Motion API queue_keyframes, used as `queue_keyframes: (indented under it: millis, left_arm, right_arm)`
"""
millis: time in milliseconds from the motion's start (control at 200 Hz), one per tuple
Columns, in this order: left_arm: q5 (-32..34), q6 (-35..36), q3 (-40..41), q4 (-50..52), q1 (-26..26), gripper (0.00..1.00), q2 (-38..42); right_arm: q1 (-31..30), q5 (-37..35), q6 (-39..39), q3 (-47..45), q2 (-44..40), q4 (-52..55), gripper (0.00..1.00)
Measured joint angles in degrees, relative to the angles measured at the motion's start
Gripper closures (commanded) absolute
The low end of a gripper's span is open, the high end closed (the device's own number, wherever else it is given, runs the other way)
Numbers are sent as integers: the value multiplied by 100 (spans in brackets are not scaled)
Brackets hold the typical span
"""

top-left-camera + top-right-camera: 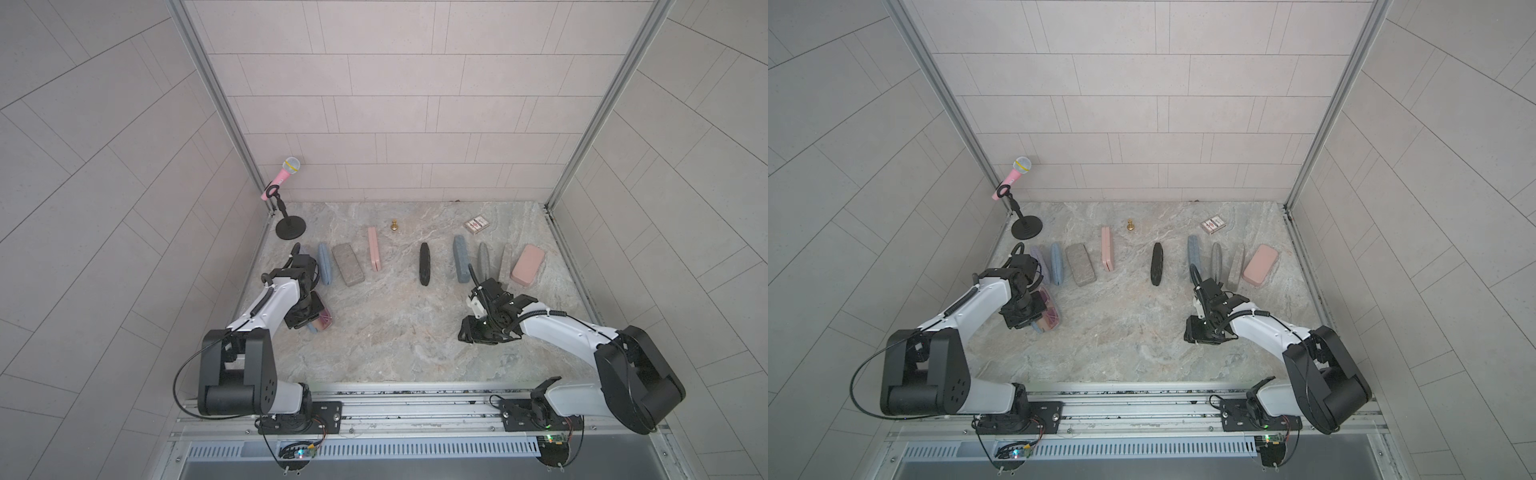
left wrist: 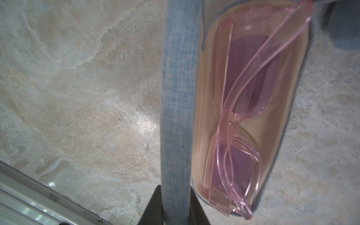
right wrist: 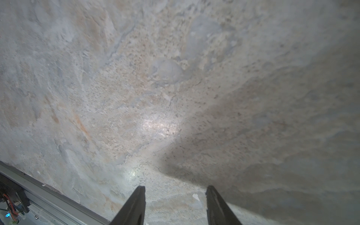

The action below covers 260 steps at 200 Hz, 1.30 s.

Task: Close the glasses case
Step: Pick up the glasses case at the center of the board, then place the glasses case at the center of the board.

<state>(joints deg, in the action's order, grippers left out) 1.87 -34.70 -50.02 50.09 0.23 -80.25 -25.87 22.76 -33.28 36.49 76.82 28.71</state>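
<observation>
- In a top view: open blue fabric glasses case (image 1: pixel 320 326) lies on marble worktop (image 1: pixel 395 340) beneath left arm; closing not done.
- Left wrist: left fingers (image 2: pixel 153 208) pinch its upright lid (image 2: pixel 176 116); transparent pink plastic glasses (image 2: pixel 253 78) inside.
- Right wrist: right fingers (image 3: pixel 134 206) half open, empty.

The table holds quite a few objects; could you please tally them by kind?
Closed glasses cases: 9
Open glasses case: 1
Pink glasses: 1
Microphone on stand: 1
Gold chess pawn: 1
Card box: 1
Total: 14
</observation>
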Motion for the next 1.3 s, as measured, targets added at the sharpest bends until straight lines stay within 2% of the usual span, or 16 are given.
queue_keyframes:
  millis: [90, 195, 560, 711, 881, 1036, 1301]
  left_arm:
    - [-48, -37, 92, 7, -107, 79, 133]
    - [-74, -144, 144, 24, -511, 79, 234]
    - [90, -1029, 146, -35, -2857, 79, 155]
    - [197, -1388, 26, -63, -3764, 79, -181]
    - [247, -1609, -509, -201, -4656, 79, -841]
    - [225, -1698, -789, -424, -5093, 79, -1309]
    - [219, -1740, -916, -501, -5307, 79, -1423]
  right_arm:
    - [0, -17, -17, 35, 0, 2, 48]
    - [0, -31, -26, 116, 0, 0, 48]
    - [0, -181, -142, 315, -122, 90, 48]
    - [0, -264, -153, 376, -203, 164, 48]
    - [0, -380, -192, 448, -225, 293, 48]
    - [0, -490, -238, 553, -332, 439, 48]
    - [0, -544, -304, 619, -367, 501, 48]
